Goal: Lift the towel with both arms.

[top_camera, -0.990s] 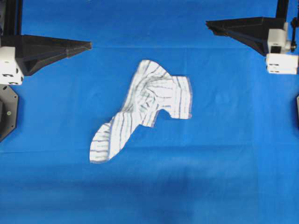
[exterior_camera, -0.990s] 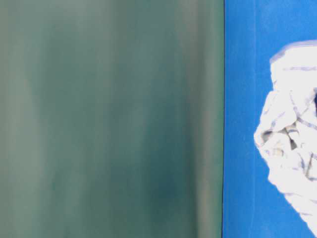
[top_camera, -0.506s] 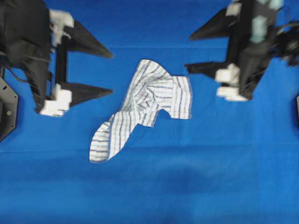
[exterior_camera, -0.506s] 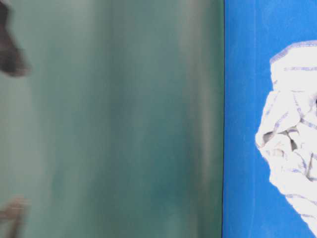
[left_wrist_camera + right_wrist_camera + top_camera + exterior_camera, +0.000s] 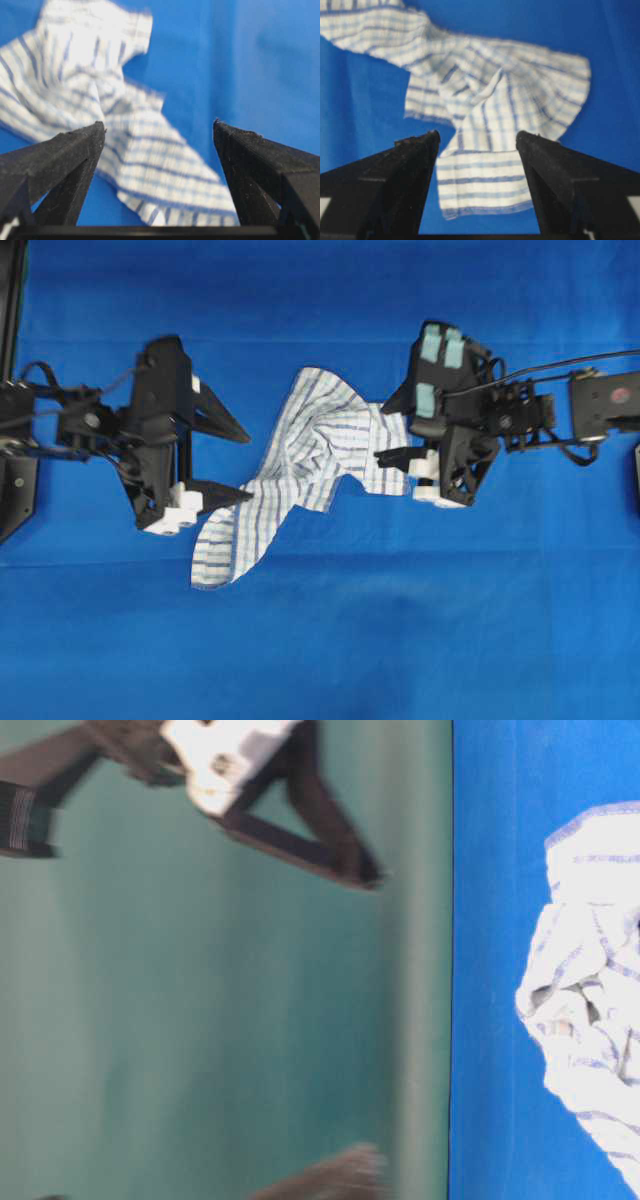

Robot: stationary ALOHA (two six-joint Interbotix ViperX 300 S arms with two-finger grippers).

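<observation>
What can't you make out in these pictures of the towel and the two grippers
- Table-level view: the towel is cut off by the right edge; only part shows.
- Table-level view: the dark shape at the bottom is too blurred to identify.
- Overhead view: whether the left gripper or the right gripper touches the cloth; height cannot be read from above.
- Left wrist view: the towel is blurred, so its folds are unclear.
</observation>
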